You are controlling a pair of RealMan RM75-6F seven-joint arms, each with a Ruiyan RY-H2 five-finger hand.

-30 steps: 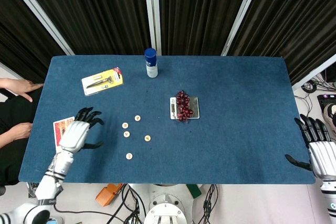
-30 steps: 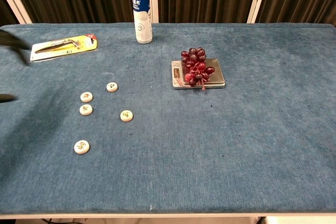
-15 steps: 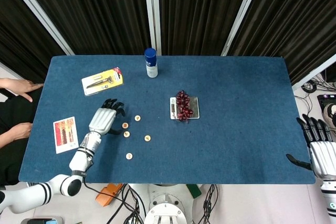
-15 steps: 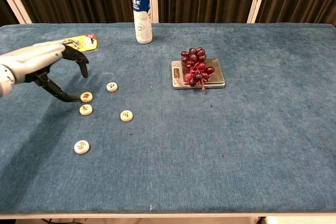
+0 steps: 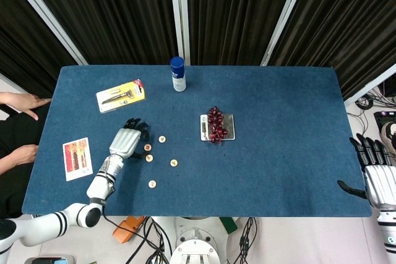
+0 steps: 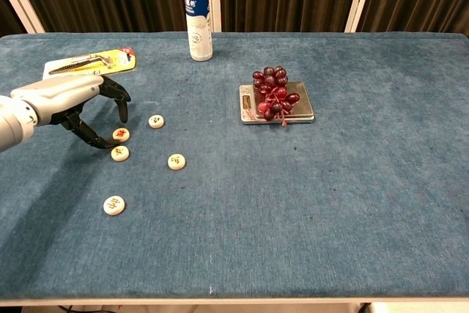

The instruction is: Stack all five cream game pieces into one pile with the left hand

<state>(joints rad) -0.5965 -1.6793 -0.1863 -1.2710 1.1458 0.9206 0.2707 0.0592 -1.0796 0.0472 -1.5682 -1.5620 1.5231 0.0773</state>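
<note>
I see desk (image 6: 352, 203) under matt blue napped cloth; cream game pieces (image 6: 176, 161) smooth, semi-gloss; left robot hand (image 6: 69, 100) silver shell, black fingers (image 6: 121, 100).

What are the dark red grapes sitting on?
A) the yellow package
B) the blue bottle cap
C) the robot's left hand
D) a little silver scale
D: the grapes rest on the small silver scale near the middle of the table, well apart from the yellow package, the bottle and the left hand.
</note>
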